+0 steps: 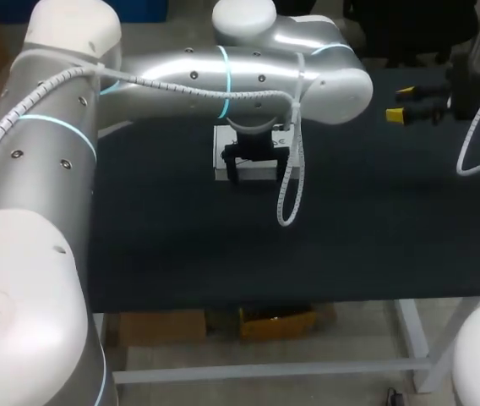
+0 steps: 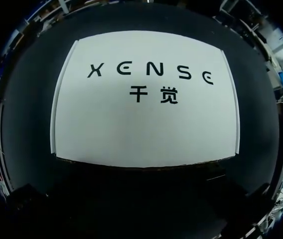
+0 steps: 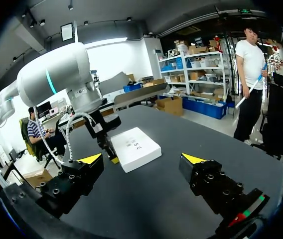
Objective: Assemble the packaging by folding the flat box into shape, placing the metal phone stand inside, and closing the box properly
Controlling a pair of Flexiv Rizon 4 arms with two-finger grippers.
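1. The dark tabletop (image 1: 350,237) is stretching wide. Its near edge and right edge are lying well apart from the task's thing.
2. The left arm (image 1: 181,76) is reaching in from the left, past the middle and over the far part of the tabletop. A white coiled cable (image 1: 289,199) is hanging off it in a loop, just right of the gripper.
3. The white box (image 1: 222,156) is lying flat on the far middle of the tabletop. Its printed top face is showing whole in the left wrist view. Its inside is hidden.
4. The left gripper (image 1: 255,167) is hanging right over the box, at the box's left end as the right wrist view shows it. It is released and wide.
5. The right gripper (image 1: 400,102) is hanging at the far right, well apart from the box. Its fingers (image 3: 91,159) are standing released and wide, grasping nothing, and the box is lying ahead of them.
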